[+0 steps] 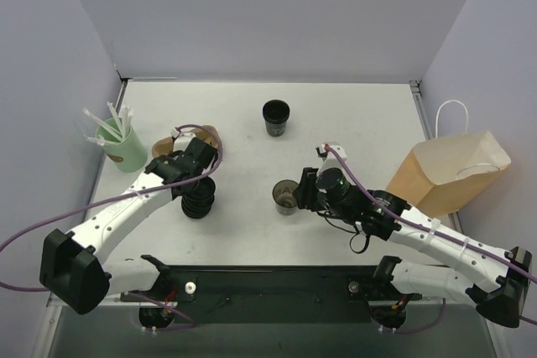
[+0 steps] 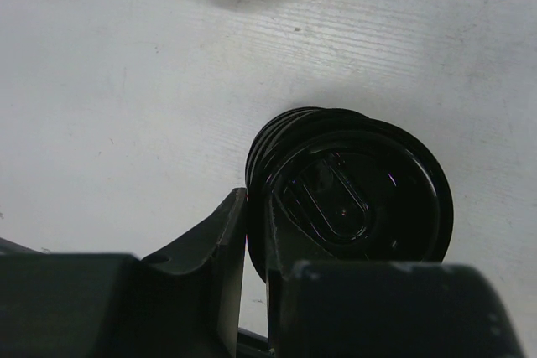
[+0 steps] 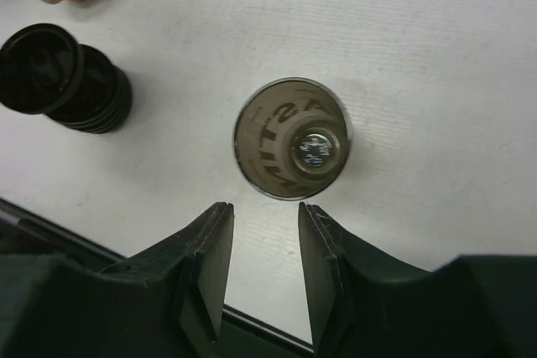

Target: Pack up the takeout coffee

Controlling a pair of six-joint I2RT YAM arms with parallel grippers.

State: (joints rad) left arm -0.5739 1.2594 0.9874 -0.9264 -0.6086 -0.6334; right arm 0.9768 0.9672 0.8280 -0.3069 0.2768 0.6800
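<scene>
Left gripper [image 2: 257, 211]: jaws narrow, apparently pinched on the rim of the top piece of the black ribbed stack [image 2: 352, 190]; the contact is partly hidden by the fingers.

Right gripper [image 3: 266, 215]: jaws partly apart and holding nothing. An open cup [image 3: 289, 140] stands upright just beyond the fingertips, not between them, with shiny markings visible in its bottom.

Takeout coffee [image 1: 276, 116]: upright on the table [image 1: 352, 106], at the far centre. It is well apart from both grippers, beyond them and between their lines, touching neither.

Brown paper bag [image 1: 453, 173]: at the right edge, well apart from the takeout coffee.
</scene>
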